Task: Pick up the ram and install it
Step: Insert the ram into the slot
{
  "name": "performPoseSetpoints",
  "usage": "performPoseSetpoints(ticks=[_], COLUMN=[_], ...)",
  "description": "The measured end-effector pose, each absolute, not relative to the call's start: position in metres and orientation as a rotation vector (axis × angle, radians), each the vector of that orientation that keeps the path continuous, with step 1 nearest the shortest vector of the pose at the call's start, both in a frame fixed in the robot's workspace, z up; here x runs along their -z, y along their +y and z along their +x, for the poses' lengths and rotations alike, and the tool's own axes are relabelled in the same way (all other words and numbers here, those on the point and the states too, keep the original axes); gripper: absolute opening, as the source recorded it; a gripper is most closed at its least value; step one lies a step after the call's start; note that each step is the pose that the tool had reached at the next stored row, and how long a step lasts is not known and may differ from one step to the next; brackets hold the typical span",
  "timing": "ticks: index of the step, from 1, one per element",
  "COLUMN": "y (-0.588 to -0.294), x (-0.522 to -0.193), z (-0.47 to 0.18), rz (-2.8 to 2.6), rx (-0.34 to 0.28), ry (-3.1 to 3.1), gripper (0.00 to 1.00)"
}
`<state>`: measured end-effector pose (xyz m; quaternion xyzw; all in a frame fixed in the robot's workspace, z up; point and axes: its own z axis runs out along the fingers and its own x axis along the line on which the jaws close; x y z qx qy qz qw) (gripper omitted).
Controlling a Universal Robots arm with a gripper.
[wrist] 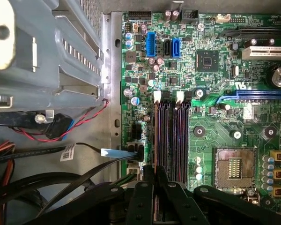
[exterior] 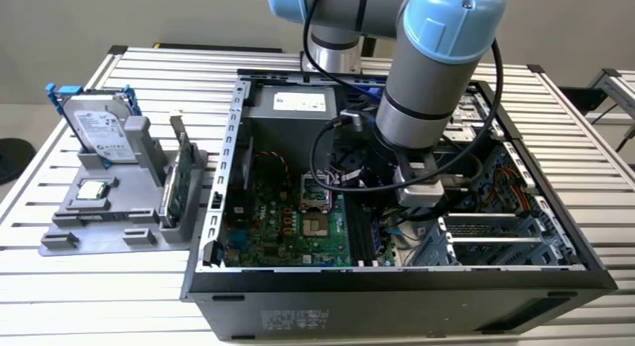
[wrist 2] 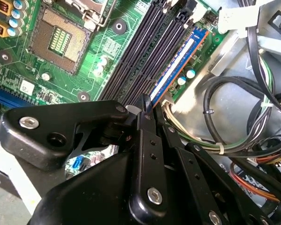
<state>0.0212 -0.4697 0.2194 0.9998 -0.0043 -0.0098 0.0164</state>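
The ram is a thin dark stick with a blue edge and a white label. It stands on edge along the outermost of the motherboard's black slots, by the board's edge; whether it is seated I cannot tell. My gripper is shut on the middle of it. In the first wrist view the ram shows edge-on over the slot nearest the board's edge, between my fingertips. In the exterior view the gripper is low inside the open computer case, right of the slots.
A CPU socket lies beside the slots. Cable bundles and a metal drive cage crowd the board's edge side. Outside the case, a grey stand holds a hard drive in a blue frame and a green card.
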Motion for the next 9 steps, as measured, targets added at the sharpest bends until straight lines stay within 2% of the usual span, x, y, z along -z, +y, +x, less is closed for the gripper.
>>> performPoseSetpoints(ticks=[9], y=[-0.4706], x=[-0.2194], z=[0.0207], rz=[3.109], rx=[0.032], ry=[-0.011], gripper=[0.0])
